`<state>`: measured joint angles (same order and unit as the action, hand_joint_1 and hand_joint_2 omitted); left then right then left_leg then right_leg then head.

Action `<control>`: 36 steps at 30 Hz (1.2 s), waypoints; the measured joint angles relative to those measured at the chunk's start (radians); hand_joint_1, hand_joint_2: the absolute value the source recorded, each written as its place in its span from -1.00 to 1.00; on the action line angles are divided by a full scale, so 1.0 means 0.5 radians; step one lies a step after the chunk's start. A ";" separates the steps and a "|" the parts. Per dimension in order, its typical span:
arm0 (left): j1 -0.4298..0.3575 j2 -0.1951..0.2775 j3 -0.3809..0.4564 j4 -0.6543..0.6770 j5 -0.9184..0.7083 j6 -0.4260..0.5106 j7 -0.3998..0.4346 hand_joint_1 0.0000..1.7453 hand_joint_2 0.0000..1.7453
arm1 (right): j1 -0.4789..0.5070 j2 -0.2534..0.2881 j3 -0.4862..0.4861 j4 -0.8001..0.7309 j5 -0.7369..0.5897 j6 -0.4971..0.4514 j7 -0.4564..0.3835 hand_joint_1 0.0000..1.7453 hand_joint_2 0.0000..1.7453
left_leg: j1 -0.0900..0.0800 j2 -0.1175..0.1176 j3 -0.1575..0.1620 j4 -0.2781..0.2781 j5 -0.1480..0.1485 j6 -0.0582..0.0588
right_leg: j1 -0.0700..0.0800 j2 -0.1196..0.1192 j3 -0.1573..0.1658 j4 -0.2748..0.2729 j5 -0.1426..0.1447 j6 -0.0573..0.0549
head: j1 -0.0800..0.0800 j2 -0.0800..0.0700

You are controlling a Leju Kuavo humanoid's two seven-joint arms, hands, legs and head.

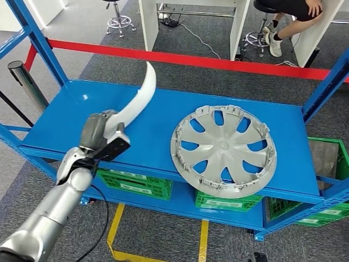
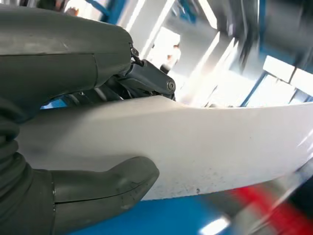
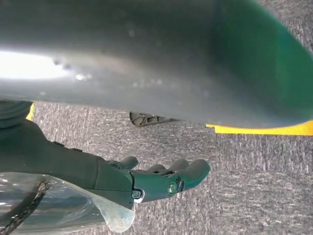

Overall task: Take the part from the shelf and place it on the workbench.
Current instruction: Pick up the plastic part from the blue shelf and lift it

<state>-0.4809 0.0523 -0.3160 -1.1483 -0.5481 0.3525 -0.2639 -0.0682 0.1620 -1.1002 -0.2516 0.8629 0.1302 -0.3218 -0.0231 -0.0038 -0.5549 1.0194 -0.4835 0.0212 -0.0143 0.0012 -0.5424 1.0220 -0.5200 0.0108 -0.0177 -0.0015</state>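
- Blue painted metal shelf deck (image 1: 164, 117) on blue steel uprights, spanning the head view from left to right; grey carpet floor (image 1: 230, 76) beyond it, with a red horizontal bar (image 1: 193, 59) running across behind the shelf.
- Round grey plastic wheel cover with spoke cut-outs (image 1: 223, 148), lying flat on the right half of the deck, near the front edge, well apart from the held part.
- Green plastic slatted crates (image 1: 136, 184) on the lower tier beneath the deck, with one more at the right end.
- Silver left arm entering from the lower left of the head view, ending in the left hand (image 1: 100, 136) above the front left part of the deck.
- Long curved white plastic trim part (image 1: 138, 101), clamped at its lower end in the left hand, raised clear of the deck, its tapered tip pointing up and away toward the red bar.
- In the left wrist view: thick grey thumb (image 2: 110, 183) pressed along one side of the white part (image 2: 207, 147), darker fingers (image 2: 147, 81) closed over the opposite edge.
- Right hand (image 3: 155, 178) hanging over grey carpet, fingers extended and slightly apart, holding nothing; yellow floor tape (image 3: 258, 129) nearby.
- Seated person's legs and shoes (image 1: 274, 41) at a white desk beyond the red bar.
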 joint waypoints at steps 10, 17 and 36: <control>0.199 -0.126 0.304 -0.567 0.598 0.152 -0.381 1.00 1.00 | -0.036 0.003 0.058 0.007 0.010 -0.059 -0.024 -1.00 -1.00 | 0.000 -0.001 0.000 0.000 0.001 0.001 | 0.000 -0.002 0.000 0.000 0.001 0.000 | 0.000 0.000; 0.218 -0.155 0.343 -0.683 0.697 0.181 -0.463 1.00 1.00 | -0.060 0.010 0.075 0.009 -0.002 -0.077 -0.002 -1.00 -1.00 | 0.000 0.000 0.000 0.000 0.002 0.001 | 0.000 -0.002 0.000 0.000 0.001 0.000 | 0.000 0.000; 0.242 -0.155 0.342 -0.686 0.685 0.097 -0.442 1.00 1.00 | -0.069 0.019 0.110 0.009 -0.043 -0.073 0.011 -1.00 -1.00 | 0.000 0.000 0.000 0.000 0.001 0.001 | 0.000 -0.002 0.000 0.000 0.001 0.000 | 0.000 0.000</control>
<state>-0.3598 -0.0250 -0.1452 -1.4911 -0.2054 0.4009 -0.4850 -0.1028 0.1717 -1.0452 -0.2472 0.8412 0.0935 -0.3162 -0.0231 -0.0040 -0.5552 1.0194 -0.4828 0.0219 -0.0143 0.0005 -0.5424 1.0219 -0.5194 0.0109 -0.0179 -0.0015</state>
